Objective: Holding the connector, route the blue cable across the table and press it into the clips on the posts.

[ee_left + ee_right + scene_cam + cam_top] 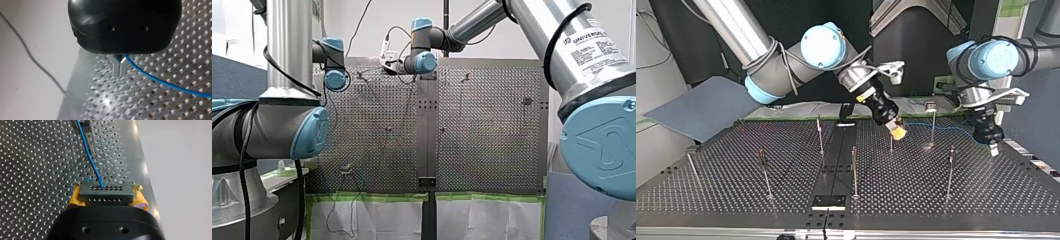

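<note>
Between the yellow pads (73, 198) of my right gripper (106, 191) sits a black connector (106, 196), clamped at both ends. From its face the blue cable (90, 160) runs over the perforated table (37, 170) to 1 post (86, 126). Farther along, my left gripper (119, 70) hangs above the table, its 2 metal fingers (115, 68) together, the cable passing beside their base; whether they pinch it I cannot tell.

In my right gripper (106, 188), between its fingers (74, 198), sits connector (105, 195). From connector, cable (90, 157) runs ahead to post (87, 124). Top view: my right gripper over table (711, 200) middle, my left gripper (992, 148) near right edge, post between them. Cable just beside my left gripper.
</note>
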Controlling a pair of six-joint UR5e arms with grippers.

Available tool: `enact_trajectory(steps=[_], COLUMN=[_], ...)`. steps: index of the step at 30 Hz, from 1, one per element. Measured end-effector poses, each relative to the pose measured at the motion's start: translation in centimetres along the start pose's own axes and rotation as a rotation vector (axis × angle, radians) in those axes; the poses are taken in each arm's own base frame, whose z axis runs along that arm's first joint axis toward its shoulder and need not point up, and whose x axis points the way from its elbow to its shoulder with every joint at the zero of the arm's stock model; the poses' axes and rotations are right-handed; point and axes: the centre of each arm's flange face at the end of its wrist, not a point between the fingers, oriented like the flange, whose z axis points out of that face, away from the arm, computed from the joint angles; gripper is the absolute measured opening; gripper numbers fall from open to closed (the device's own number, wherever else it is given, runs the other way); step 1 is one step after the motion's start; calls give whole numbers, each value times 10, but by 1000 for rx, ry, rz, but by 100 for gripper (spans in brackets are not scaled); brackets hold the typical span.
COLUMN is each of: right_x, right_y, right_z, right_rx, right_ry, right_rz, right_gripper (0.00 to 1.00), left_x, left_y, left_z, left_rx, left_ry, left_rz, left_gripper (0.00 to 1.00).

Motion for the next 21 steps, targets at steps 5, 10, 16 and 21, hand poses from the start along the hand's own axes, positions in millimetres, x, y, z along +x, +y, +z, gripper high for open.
enact_trajectory(steps=[5,10,16,21], right_x=[1,-4,-7,-2], right_y=[0,4,9,14], right_z=[2,4,9,15], right_rx=[-1,-10,-19,-22], right_ry=[4,0,3,17], right_rz=[1,5,10,12], right_gripper=[0,0,0,0], left_x=[9,3,-2,1], left_y=[-2,-4,-7,-8], left_z=[6,14,19,24], left_rx=[23,34,48,60], left_ry=[26,14,6,8], left_rz=[20,15,8,0], left_gripper=[2,2,2,2])
